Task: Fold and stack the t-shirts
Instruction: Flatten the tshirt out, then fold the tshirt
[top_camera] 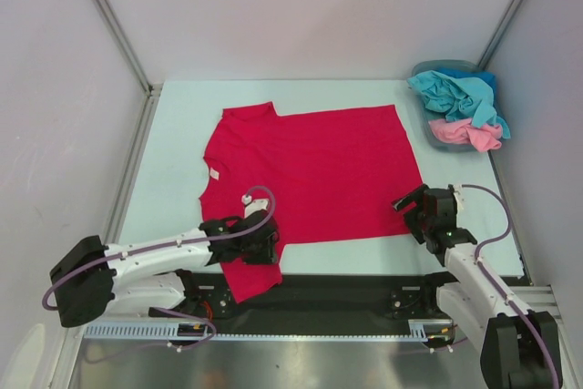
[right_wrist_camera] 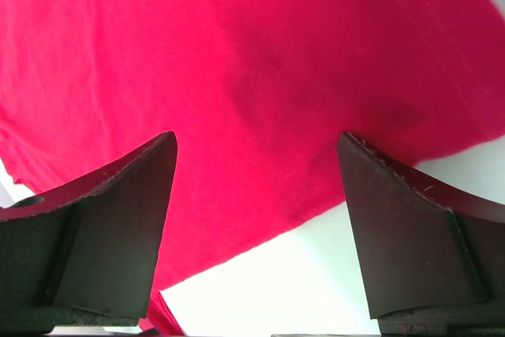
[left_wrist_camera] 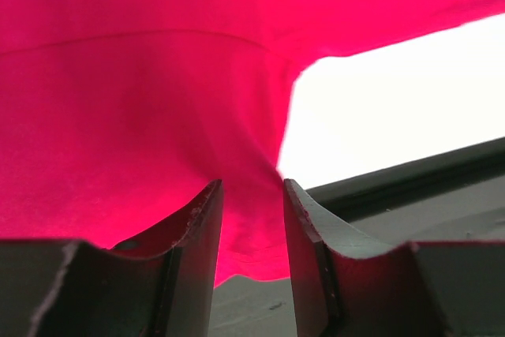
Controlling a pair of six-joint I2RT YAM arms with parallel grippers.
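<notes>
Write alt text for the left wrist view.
The left hand hovers part open over the crimson red cloth t-shirt near its edge. At right, the pale table surface and a dark strip show.

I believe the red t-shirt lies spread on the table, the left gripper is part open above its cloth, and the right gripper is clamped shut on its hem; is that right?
Not quite: the right gripper is open, jaws wide apart over the hem, as the right wrist view shows. The red t-shirt does lie spread on the table, the left gripper part open above it.
</notes>
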